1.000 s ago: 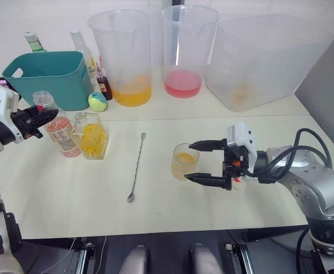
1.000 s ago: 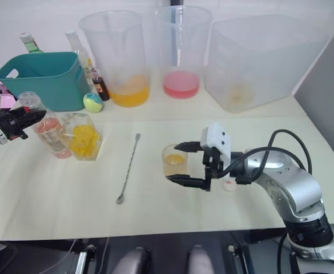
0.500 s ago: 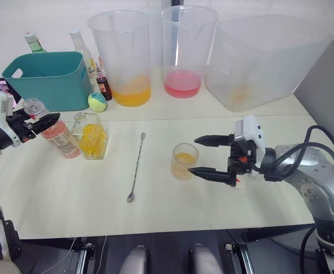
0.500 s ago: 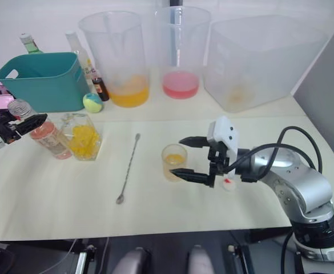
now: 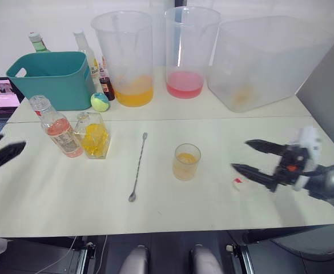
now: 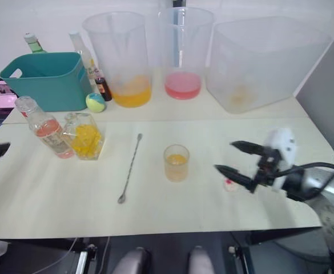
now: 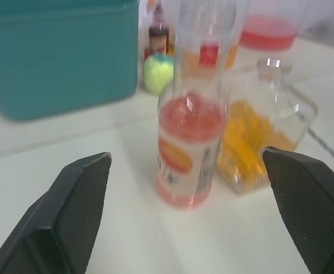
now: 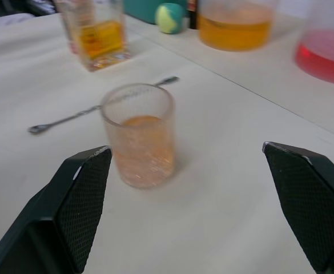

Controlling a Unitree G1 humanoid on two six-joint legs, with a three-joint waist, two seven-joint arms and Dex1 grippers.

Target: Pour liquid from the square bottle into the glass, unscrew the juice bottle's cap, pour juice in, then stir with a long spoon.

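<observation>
The glass (image 5: 186, 162) stands upright near the middle of the table (image 5: 69, 200), part-filled with orange-yellow liquid. The long spoon (image 5: 137, 168) lies flat beside it, toward the left edge, bowl pointing to the front edge. The juice bottle's cap (image 5: 237, 182) rests on the table between the glass and the right edge. The juice bottle (image 5: 57, 127) stands uncapped near the left edge, pink liquid inside. The square bottle (image 5: 93, 135) stands just beside it, on the side nearer the glass.

The right gripper (image 5: 245, 156) hovers near the right edge, fingers spread wide and empty, well apart from the glass. The left gripper (image 7: 186, 211) sits at the left edge, fingers wide apart, holding nothing, clear of the juice bottle.

Along the back edge stand a teal bin (image 5: 55, 77), two clear pitchers (image 5: 124, 57) and a clear tub (image 5: 266, 60).
</observation>
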